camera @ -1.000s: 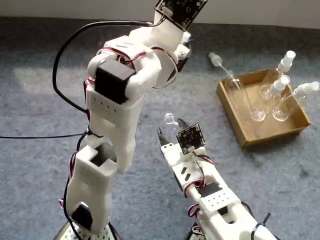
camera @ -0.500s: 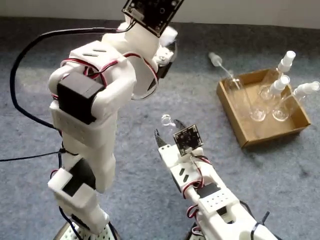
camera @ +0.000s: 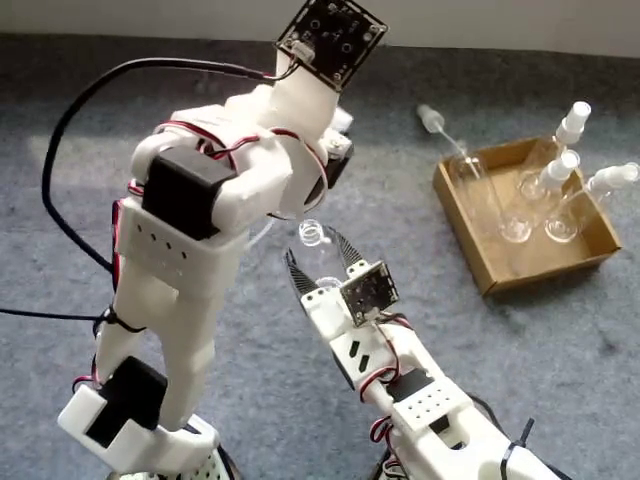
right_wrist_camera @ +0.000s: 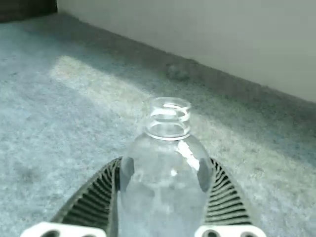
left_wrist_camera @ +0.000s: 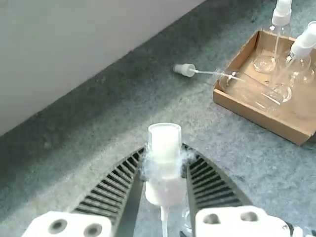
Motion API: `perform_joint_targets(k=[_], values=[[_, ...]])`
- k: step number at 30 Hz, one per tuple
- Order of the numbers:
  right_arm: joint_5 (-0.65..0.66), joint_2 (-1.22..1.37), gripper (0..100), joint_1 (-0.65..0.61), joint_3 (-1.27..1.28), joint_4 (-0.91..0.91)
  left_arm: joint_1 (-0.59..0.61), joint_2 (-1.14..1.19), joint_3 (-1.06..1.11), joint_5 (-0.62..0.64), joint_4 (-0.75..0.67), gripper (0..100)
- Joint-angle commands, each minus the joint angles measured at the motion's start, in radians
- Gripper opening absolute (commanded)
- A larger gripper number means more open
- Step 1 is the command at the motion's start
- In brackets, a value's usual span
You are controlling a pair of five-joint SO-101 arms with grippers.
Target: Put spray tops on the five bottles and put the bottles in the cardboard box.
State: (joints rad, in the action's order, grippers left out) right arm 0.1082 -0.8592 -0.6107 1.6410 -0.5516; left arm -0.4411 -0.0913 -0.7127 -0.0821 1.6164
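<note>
Alignment decides this step, as I judge it. The left gripper (left_wrist_camera: 165, 150) is clenched on the collar of a white spray top (left_wrist_camera: 164, 134), whose thin dip tube hangs down between the jaws. The right gripper (right_wrist_camera: 165, 168) is clamped round the shoulders of a clear bottle (right_wrist_camera: 168, 121), whose threaded neck is open and bare. In the high view the bottle sits close beside the left arm, near the middle of the desk (camera: 560, 380); how far it tilts I cannot tell. It is well apart from the cardboard box (camera: 545, 272), where three capped bottles (camera: 568, 160) lean and a fourth (camera: 487, 197) lies with its spray head poking out over the rim. The tube tip should come over the mouth of the neck first, because so thin a tube will likely bend or skid off the lip if it arrives at an angle. It can then slide in along the bottle's own axis until the collar meets the thread. The right gripper ought to hold firm, since a smooth round bottle will probably twist in the jaws as the top is pressed or turned home. The hold on the top looks narrow, so slow, even pressure seems wise.
</note>
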Motion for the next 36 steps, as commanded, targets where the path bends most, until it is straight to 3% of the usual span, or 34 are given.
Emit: perform_joint_targets(k=[1, 6, 12, 22, 30, 36], values=[[-0.011, -0.028, 8.0, -0.013, -0.019, -0.099, -0.033, -0.042, 0.036, 0.138, -0.025, 0], [-0.011, -0.028, 8.0, -0.012, -0.019, -0.099, -0.041, -0.062, 0.033, 0.140, -0.068, 0], [-0.011, -0.028, 8.0, -0.012, -0.019, -0.097, -0.042, -0.219, 0.050, 0.146, -0.261, 0], [-0.011, -0.030, 8.0, 0.108, -0.025, -0.082, -0.042, -0.467, 0.432, 0.146, -0.451, 0], [-0.011, -0.071, 8.0, 0.122, -0.189, 0.390, -0.035, -0.619, 0.723, 0.138, -0.572, 0], [-0.011, -0.249, 8.0, 0.130, -0.237, 0.587, -0.033, -0.676, 0.763, 0.140, -0.641, 0]])
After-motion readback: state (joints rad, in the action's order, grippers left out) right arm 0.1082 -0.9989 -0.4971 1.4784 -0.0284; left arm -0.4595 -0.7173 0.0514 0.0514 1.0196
